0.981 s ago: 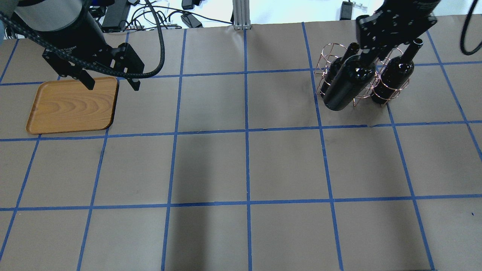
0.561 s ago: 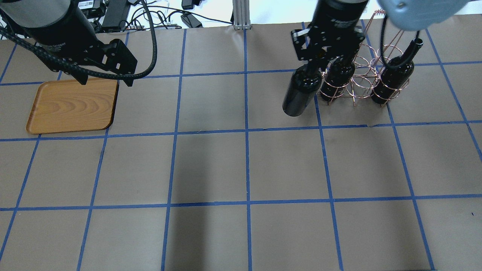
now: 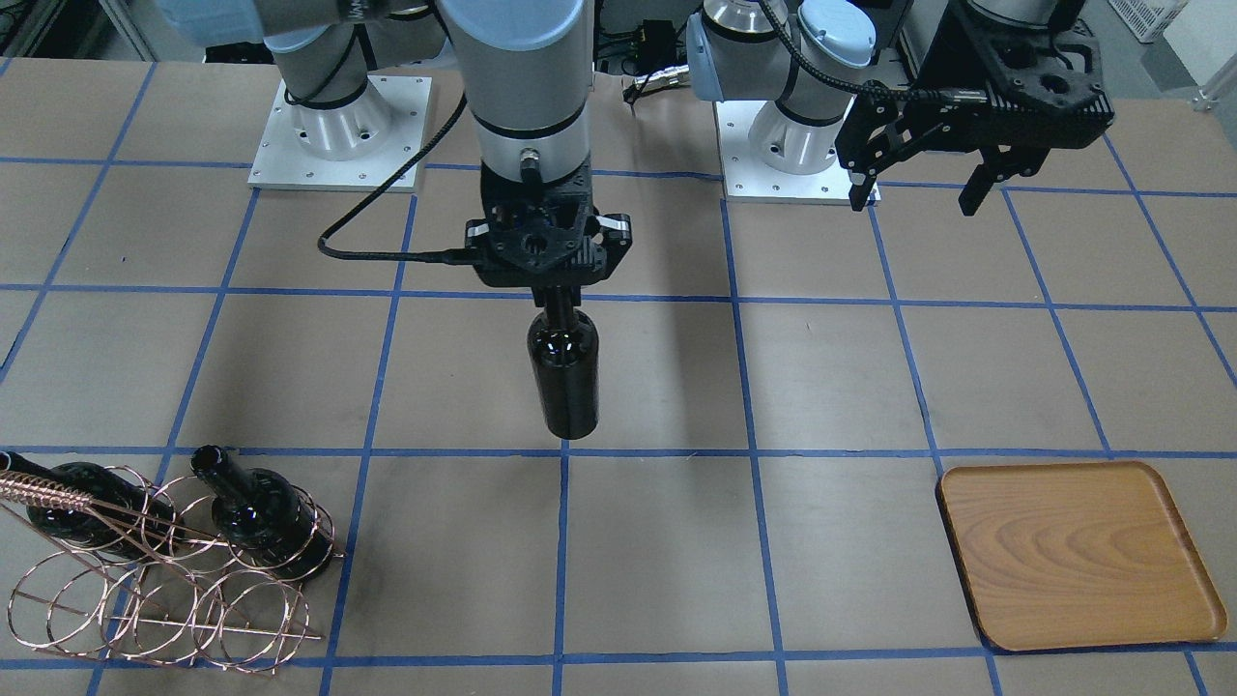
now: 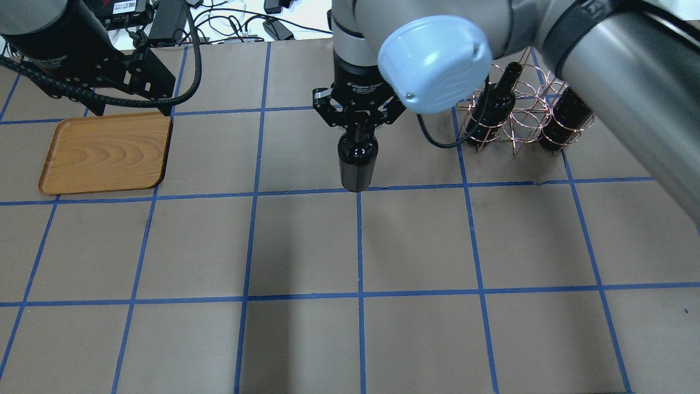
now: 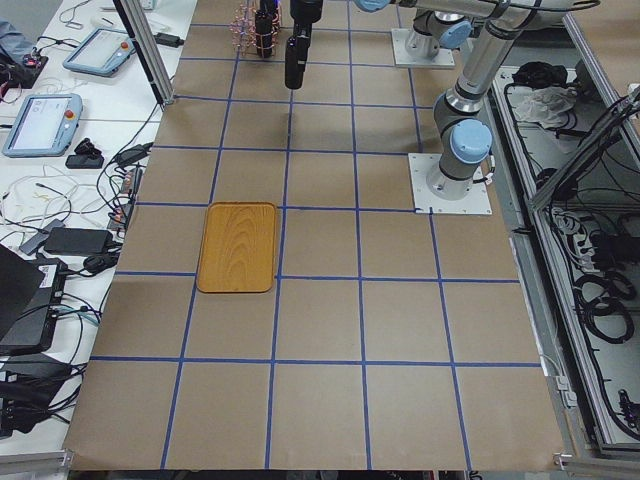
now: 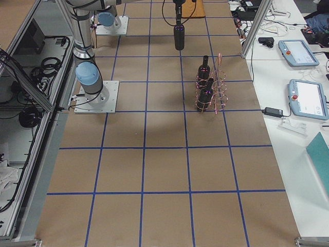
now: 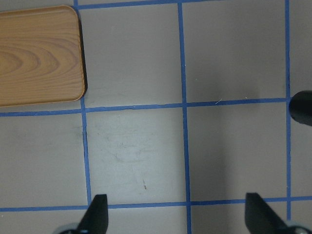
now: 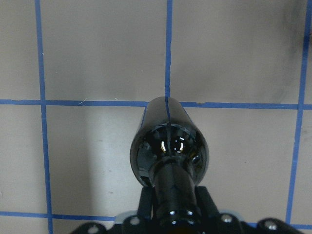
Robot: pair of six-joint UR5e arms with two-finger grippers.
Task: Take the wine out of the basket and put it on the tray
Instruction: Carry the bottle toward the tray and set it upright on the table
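Observation:
My right gripper [image 4: 358, 117] is shut on the neck of a near-black wine bottle [image 4: 357, 164]. The bottle hangs upright above the table's middle, also seen in the front view [image 3: 563, 377] and the right wrist view [image 8: 168, 146]. The copper wire basket [image 4: 519, 117] stands at the back right with two more bottles [image 4: 492, 109] [image 4: 566, 120] in its rings. The wooden tray [image 4: 104, 153] lies bare at the left. My left gripper [image 3: 911, 205] is open and empty, hovering by the tray's back right corner [image 7: 39, 53].
Cables and power bricks [image 4: 180, 22] lie past the table's far edge, beside an aluminium post [image 4: 344, 22]. The two arm base plates [image 3: 338, 126] [image 3: 802, 145] sit on the robot's side of the table. Blue tape lines grid the brown table top.
My right arm has carried the bottle out of the basket and leftward to the table's middle. My left gripper has drawn back slightly from over the tray.

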